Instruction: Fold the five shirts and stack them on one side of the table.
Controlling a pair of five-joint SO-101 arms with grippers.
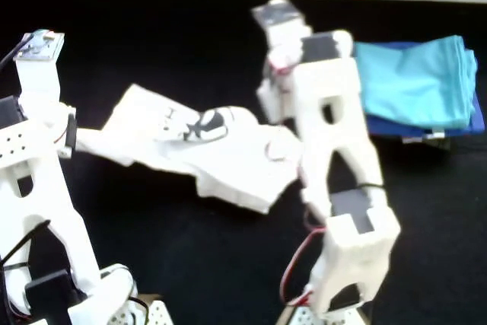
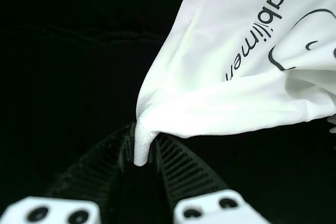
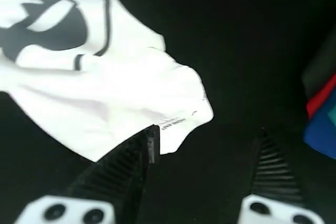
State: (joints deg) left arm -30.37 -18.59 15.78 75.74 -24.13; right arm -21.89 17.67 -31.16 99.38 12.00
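The white shirt (image 1: 221, 154) lies crumpled on the black table (image 1: 152, 51) with its print facing up. The left gripper (image 2: 140, 153) is clamped on one corner of it, and the cloth runs taut from that pinch into the rest of the shirt. The right gripper (image 3: 207, 148) hangs just off the shirt's opposite edge, jaws spread wide and holding nothing. Beyond that edge, well apart from the shirt, sits a stack (image 1: 415, 85) of folded shirts, teal over blue.

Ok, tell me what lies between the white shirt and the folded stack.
Bare black table runs from the white shirt to the stack in the right wrist view; in the high view the right arm stands over it.
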